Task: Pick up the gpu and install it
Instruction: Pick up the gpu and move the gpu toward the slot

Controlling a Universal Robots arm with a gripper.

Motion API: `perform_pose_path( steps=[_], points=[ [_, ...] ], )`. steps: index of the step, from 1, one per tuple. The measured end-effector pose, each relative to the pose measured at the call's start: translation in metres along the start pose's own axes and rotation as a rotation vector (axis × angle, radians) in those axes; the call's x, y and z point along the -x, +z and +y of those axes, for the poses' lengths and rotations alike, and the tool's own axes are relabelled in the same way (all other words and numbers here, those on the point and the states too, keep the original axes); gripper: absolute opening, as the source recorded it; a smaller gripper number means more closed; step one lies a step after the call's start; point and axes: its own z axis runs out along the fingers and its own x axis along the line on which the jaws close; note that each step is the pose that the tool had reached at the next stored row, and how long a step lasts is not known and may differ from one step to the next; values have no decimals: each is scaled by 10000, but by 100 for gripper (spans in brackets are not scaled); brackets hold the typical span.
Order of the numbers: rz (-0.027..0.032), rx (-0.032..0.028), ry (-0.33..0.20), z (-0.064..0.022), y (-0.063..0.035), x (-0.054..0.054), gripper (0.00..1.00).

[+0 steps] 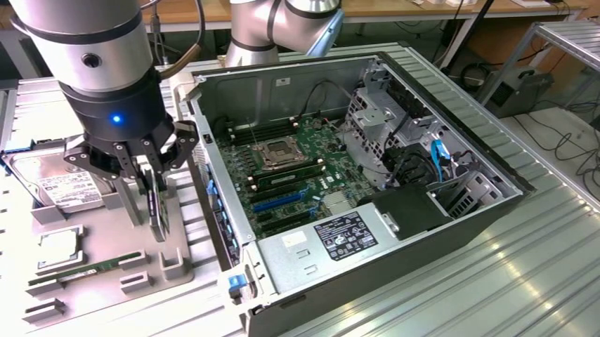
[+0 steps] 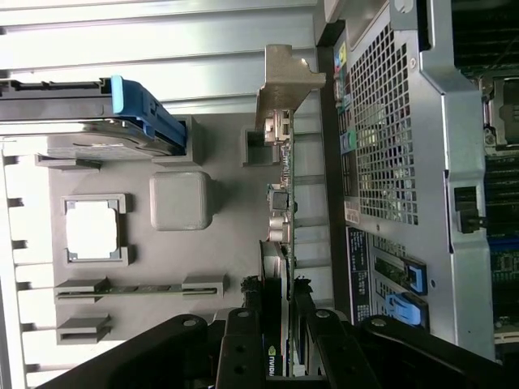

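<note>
Meanwhile, over the grey parts tray (image 1: pixel 103 242), the arm's gripper (image 1: pixel 150 203) is clamped on the gpu (image 1: pixel 159 226), which stands on edge with its silver bracket (image 2: pixel 285 85) farthest from the claw, at nine o'clock from the open computer case (image 1: pixel 272 84) in the exterior view.

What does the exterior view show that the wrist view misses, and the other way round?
Exterior view: the robot arm from outside, and the drive cage inside the open computer case. Wrist view: the silver bracket of the graphics card and the case's perforated back panel, up close. Both: the pincer clamped on the graphics card, the hard drive and the grey tray.
</note>
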Motion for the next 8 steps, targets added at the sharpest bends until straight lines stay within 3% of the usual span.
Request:
perform_pose_path(
  steps=[8],
  points=[
    [-1,0,0,1,-23,1,26]
  ],
)
